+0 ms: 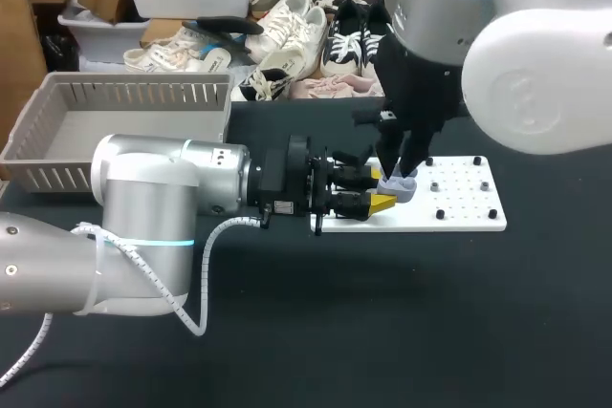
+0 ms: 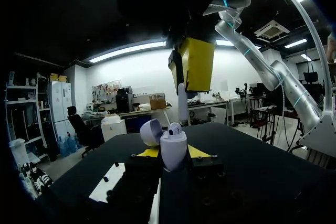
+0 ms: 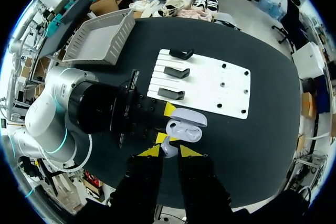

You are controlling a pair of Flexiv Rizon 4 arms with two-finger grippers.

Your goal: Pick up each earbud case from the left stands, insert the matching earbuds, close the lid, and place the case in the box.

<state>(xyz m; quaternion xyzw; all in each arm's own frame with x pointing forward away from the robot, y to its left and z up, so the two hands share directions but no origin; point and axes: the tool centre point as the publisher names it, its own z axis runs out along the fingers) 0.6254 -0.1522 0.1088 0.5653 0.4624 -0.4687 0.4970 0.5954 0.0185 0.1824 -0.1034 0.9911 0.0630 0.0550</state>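
Note:
A lavender earbud case [image 2: 174, 150] stands upright between my left gripper's [image 2: 173, 155] yellow tips, its lid [image 2: 150, 131] swung open and one earbud [image 2: 175, 128] seated inside. Both fingers press its sides, so the left gripper is shut on it. In the head view the case [image 1: 399, 187] is held in the air over about the middle of the white stand plate [image 1: 459, 209]. My right gripper [image 3: 169, 151] hangs straight above it, shut on a white earbud [image 3: 167, 147] whose stem [image 2: 182, 102] points down at the open case [image 3: 185, 127].
Three black stands [image 3: 172, 94] line one side of the white plate [image 3: 215, 85]; small pegs dot its other half. A grey slatted basket [image 1: 124, 126] sits at the table's far left. Dark tabletop lies in front of the plate.

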